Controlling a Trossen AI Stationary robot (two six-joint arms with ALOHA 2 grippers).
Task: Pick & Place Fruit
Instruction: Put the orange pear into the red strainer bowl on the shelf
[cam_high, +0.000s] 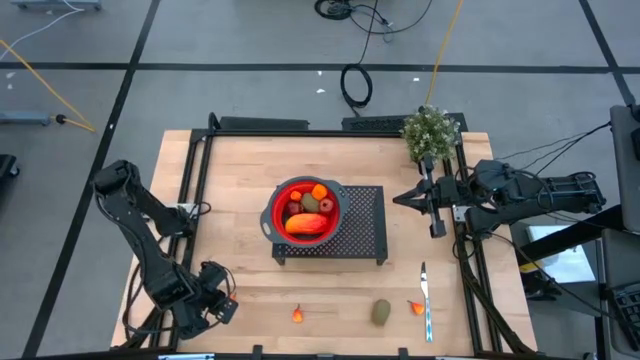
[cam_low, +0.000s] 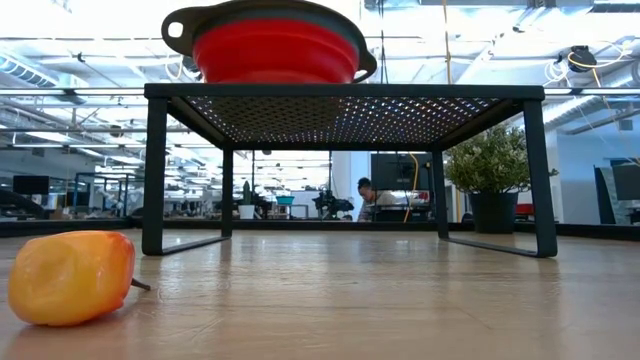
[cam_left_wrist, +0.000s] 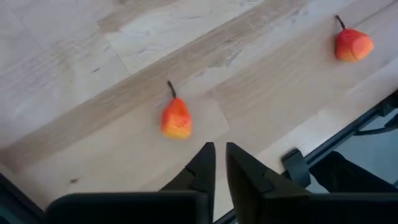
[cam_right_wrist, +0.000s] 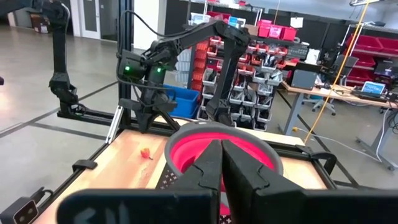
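The right gripper (cam_right_wrist: 222, 163) fills the six o'clock part of the right wrist view, its two dark fingers (cam_right_wrist: 205, 171) pressed together with nothing between them. Directly past them, at centre, sits a red bowl (cam_right_wrist: 249, 152) with a dark rim, on a black perforated rack (cam_right_wrist: 166, 179) at seven o'clock. At nine o'clock of the bowl, a tiny orange-red fruit piece (cam_right_wrist: 146, 153) lies on the wooden table (cam_right_wrist: 121, 165). At eleven o'clock, the left arm (cam_right_wrist: 168, 53) arches high, its gripper reaching down over the far end of the table. Shelving with bins stands at twelve o'clock.
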